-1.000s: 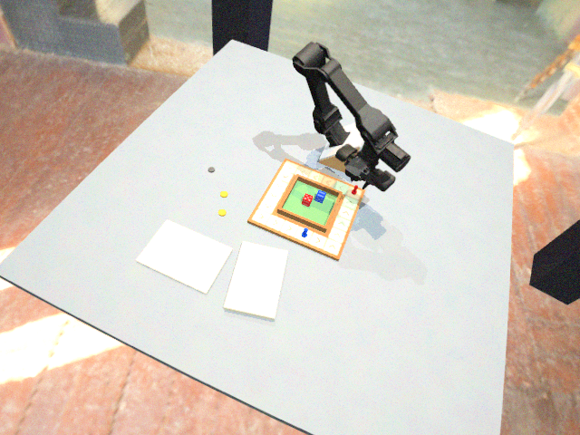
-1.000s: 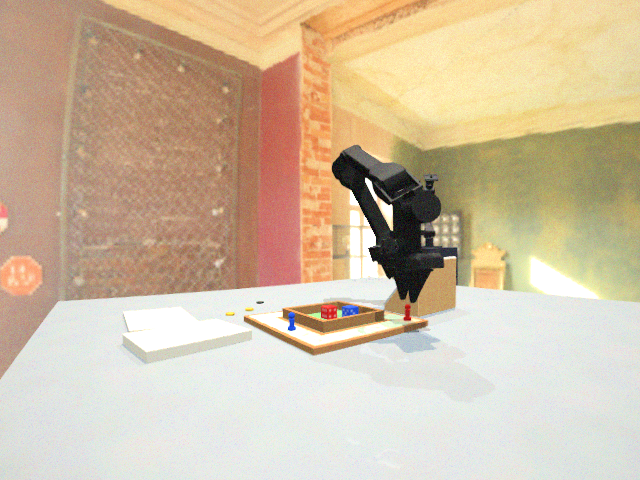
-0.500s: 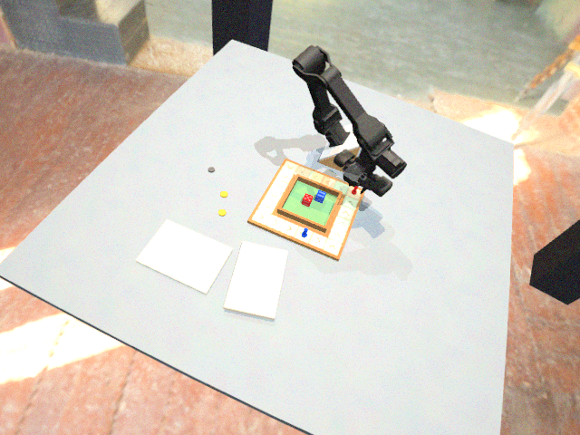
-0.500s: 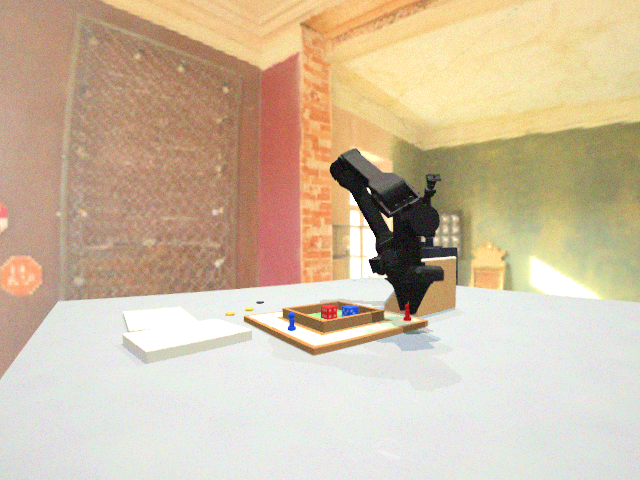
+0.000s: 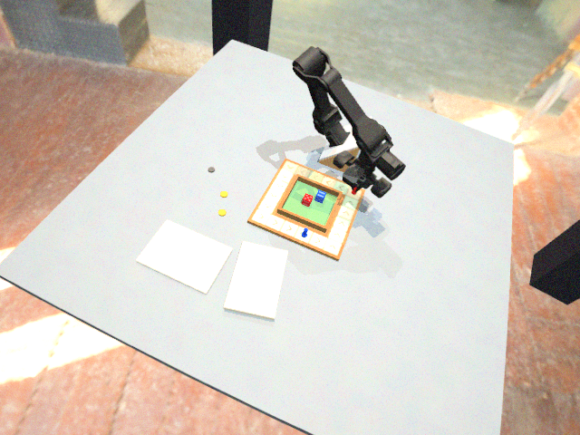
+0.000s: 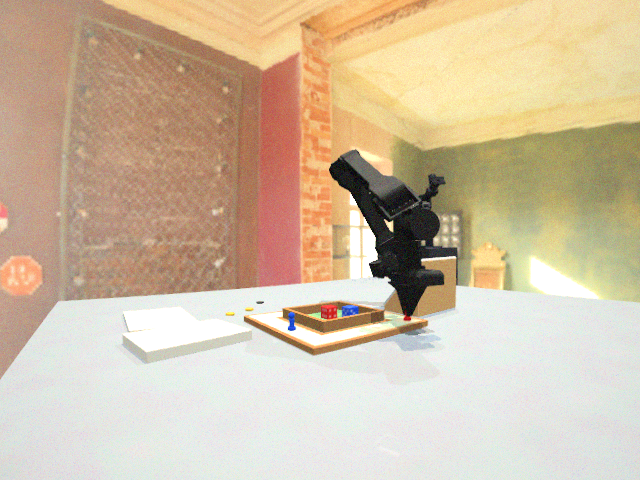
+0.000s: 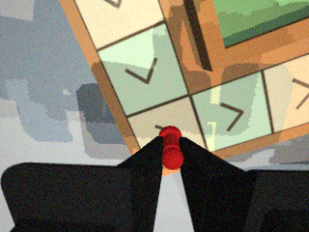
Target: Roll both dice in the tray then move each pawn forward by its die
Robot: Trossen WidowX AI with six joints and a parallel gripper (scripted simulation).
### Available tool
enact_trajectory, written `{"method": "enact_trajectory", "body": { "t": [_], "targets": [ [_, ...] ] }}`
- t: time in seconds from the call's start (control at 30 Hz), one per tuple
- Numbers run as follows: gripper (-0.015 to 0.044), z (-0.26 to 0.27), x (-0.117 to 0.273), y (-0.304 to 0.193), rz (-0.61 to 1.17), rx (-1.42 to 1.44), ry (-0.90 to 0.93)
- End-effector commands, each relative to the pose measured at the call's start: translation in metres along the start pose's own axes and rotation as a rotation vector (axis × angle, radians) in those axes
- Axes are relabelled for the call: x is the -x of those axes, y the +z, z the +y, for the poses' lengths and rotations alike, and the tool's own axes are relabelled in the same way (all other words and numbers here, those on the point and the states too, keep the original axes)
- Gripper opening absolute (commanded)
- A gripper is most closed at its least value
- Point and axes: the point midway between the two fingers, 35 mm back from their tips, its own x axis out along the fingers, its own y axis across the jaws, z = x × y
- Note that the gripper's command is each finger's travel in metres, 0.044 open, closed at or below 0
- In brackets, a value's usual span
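Observation:
My gripper (image 5: 354,189) (image 6: 407,313) (image 7: 170,143) is shut on the red pawn (image 5: 353,190) (image 6: 407,317) (image 7: 170,146), which stands on a corner square of the game board (image 5: 262,218) (image 6: 330,338) (image 7: 111,92). The red die (image 5: 307,199) (image 6: 328,311) and the blue die (image 5: 321,196) (image 6: 349,310) lie side by side in the green tray (image 5: 299,217) (image 6: 310,321) in the board's middle. The blue pawn (image 5: 304,232) (image 6: 291,320) stands on the board's near track. Arrow marks show on the squares in the wrist view.
Two white cards (image 5: 185,256) (image 5: 256,278) lie left of the board. Two yellow discs (image 5: 224,193) (image 5: 222,212) and a dark disc (image 5: 211,169) lie on the table. A tan wedge-shaped ramp (image 6: 439,289) stands behind the board, by the arm.

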Motion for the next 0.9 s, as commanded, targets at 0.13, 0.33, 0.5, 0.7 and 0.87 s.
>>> {"method": "enact_trajectory", "body": {
  "t": [0.13,0.33,0.5,0.7,0.87],
  "targets": [
    [0.0,0.002,0.006,0.001,-0.003,0.007,-0.002],
    [0.0,0.008,0.036,0.003,-0.002,0.007,0.001],
    [0.0,0.011,0.063,0.003,-0.001,0.008,0.002],
    [0.0,0.01,0.096,0.001,-0.001,0.008,0.001],
    [0.0,0.006,0.123,-0.001,-0.001,0.008,-0.001]
  ]
}}
